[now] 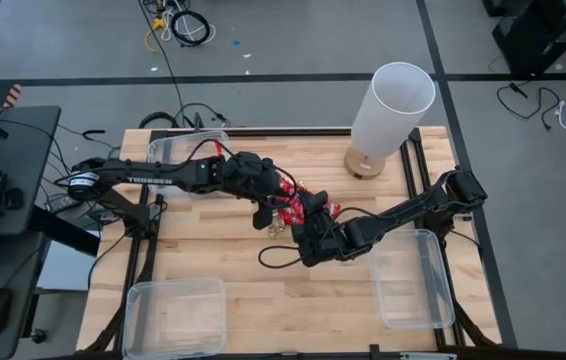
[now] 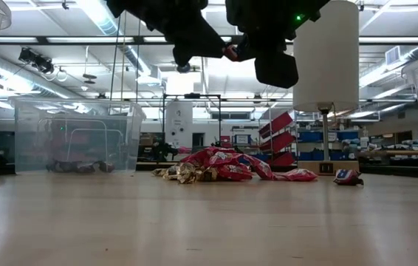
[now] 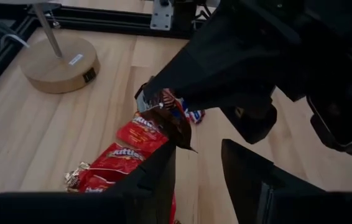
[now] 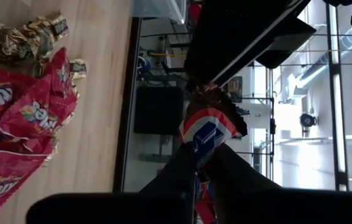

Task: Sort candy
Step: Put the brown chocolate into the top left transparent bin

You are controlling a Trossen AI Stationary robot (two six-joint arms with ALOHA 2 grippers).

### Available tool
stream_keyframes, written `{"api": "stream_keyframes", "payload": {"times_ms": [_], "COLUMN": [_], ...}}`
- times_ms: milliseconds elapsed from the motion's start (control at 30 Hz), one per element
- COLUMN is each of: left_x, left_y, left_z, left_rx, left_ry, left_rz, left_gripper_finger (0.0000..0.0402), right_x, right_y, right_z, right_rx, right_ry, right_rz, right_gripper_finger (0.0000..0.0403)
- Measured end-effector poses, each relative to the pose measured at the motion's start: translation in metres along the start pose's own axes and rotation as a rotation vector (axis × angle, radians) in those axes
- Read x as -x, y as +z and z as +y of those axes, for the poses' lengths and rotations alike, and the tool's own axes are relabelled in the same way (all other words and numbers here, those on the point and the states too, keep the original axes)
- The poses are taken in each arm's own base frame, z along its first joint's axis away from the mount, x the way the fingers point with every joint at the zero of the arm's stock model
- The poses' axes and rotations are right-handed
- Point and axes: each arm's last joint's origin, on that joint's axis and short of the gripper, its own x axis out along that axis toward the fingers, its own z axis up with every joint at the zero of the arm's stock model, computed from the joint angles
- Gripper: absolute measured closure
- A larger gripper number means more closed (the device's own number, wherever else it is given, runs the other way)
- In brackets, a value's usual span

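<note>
The candy pile (image 1: 298, 205), red packets and gold-foil pieces, lies mid-table, also in the low view (image 2: 224, 166). One piece (image 2: 348, 177) lies apart on the right. My right gripper (image 4: 202, 162) is shut on a dark brown mini bar (image 3: 163, 118), high above the pile. My left gripper (image 3: 198, 165) faces it, open. Its two fingers stand beside the bar's lower corner (image 3: 188, 146). Both grippers hang at the top of the low view. My right gripper pinches the mini bar's blue-and-white end (image 4: 204, 140) between its two fingers. The fingers come nearly level from the table's right side. The bar's dark end (image 4: 222, 106) sticks out past the fingertips, tilted and lifted clear of the table. My left gripper: I cannot tell whether one finger (image 3: 166, 162) touches the bar's corner.
A clear bin (image 1: 188, 150) stands at the far left, with some candy in it (image 2: 76, 166). Another bin (image 1: 173, 315) stands at the near left and a third (image 1: 413, 275) at the right. A white lamp (image 1: 388, 110) on a round wooden base stands at the far right.
</note>
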Motion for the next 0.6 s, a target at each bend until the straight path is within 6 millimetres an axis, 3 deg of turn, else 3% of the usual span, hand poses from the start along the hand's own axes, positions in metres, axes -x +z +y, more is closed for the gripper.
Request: {"api": "stream_keyframes", "payload": {"times_ms": [400, 600], "left_x": [0.0000, 0.0000], "left_y": [0.0013, 0.0014], "left_z": [0.0006, 0.0011], "left_rx": [0.011, 0.012], "left_ry": [0.027, 0.039], "left_rz": [-0.016, -0.017], "left_gripper_finger": [0.0272, 0.0319], "right_x": [0.0004, 0.0005], "right_y": [0.0001, 0.0002], "right_z": [0.0000, 0.0001], "right_rx": [-0.001, -0.001], "right_ry": [-0.002, 0.001], "right_rz": [0.000, -0.002], "right_gripper_finger": [0.0375, 0.0372]}}
